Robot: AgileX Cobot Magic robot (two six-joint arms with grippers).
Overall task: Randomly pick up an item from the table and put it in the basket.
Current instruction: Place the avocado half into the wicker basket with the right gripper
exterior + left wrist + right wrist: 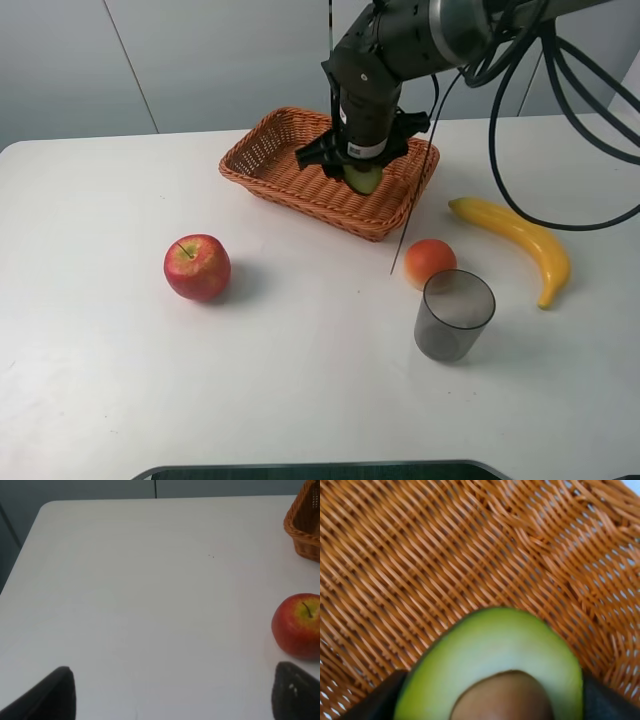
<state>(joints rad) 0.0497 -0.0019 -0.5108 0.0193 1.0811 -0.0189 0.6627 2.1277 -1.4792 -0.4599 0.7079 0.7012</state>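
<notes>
One avocado half (364, 179) hangs over the basket (262, 150).
Right gripper (362, 168) jaws are clamped on it; left gripper (172, 695) jaws stand apart over the table (125, 580). The white wrist label (366, 150) is too small to read.

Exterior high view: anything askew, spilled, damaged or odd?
Mostly fine: grey cup upright, nothing spilled, halved avocado in the right claw over the basket. One oddity: a thin dark line hangs from the right arm down beside the orange-red fruit, possibly a loose cable.
</notes>
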